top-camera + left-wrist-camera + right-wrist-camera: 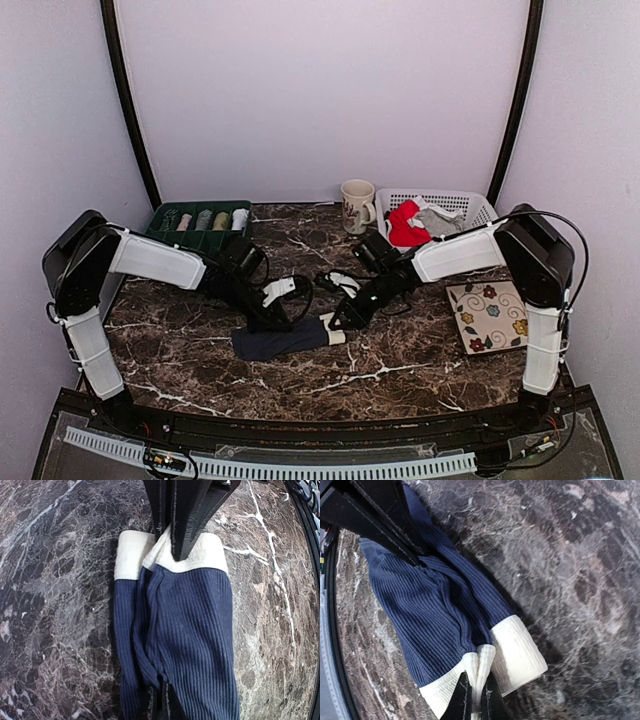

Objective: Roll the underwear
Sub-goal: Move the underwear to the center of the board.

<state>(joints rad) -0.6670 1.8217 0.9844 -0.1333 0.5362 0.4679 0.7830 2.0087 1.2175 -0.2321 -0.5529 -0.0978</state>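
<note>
Navy ribbed-cloth underwear (190, 630), white waistband (132, 555), on veined marble table (400, 375). Right gripper (476, 692) clamps the waistband; left gripper (162, 702) pinches the navy end.

Dark marble table (380, 385) — navy underwear (275, 343) mid-front, green tray (158, 222) back left, mug (355, 205), white basket (470, 205), floral mat (488, 315) right

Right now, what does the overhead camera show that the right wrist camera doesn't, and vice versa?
Only overhead: the mug, the white basket holding the red underwear, the green tray and the floral mat. Only right wrist: the cloth's ribbing, and the right gripper pinched on a fold of the white waistband. Both: the navy underwear on the marble table, with the left gripper at its other end.
</note>
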